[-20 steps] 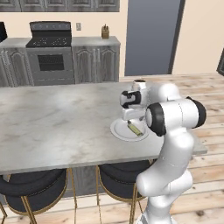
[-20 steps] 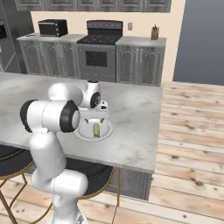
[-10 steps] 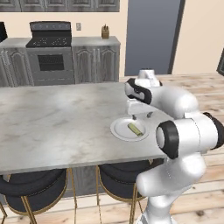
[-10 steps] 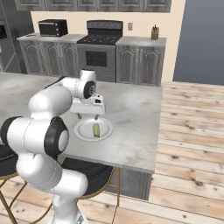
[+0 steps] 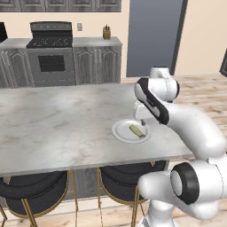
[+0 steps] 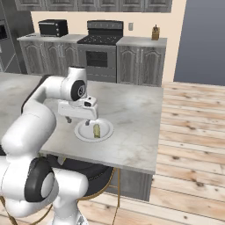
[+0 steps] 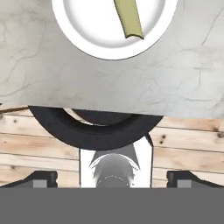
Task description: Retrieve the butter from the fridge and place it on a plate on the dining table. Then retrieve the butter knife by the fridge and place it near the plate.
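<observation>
**Butter plated, knife leg is next**

Butter (image 5: pixel 137 131) is lying flat on the plate (image 5: pixel 120 133), slightly off centre; hand view shows one end of the stick (image 7: pixel 128 19) well inside the plate rim (image 7: pixel 78 37). Plate sits on the dining surface (image 5: pixel 62 128), near its front edge, above a black-cushioned stool (image 7: pixel 98 127).

Gripper (image 6: pixel 81 121) hangs just above and behind the plate with nothing in it. Fingers are spread wide; the two dark tips (image 7: pixel 41 178) sit at the bottom corners of the hand view with the robot's white base between them. No contact with butter or plate.

Judgement: first half of the task looks done. Step in hand is the handover to the butter knife. The knife can't be made out from here, so the next move calls for lifting the arm clear of the plate, driving the base to the fridge area, finding the knife, and approaching with the fingers open as they are now. Keep the wrist high on exit to avoid knocking the plate.
</observation>
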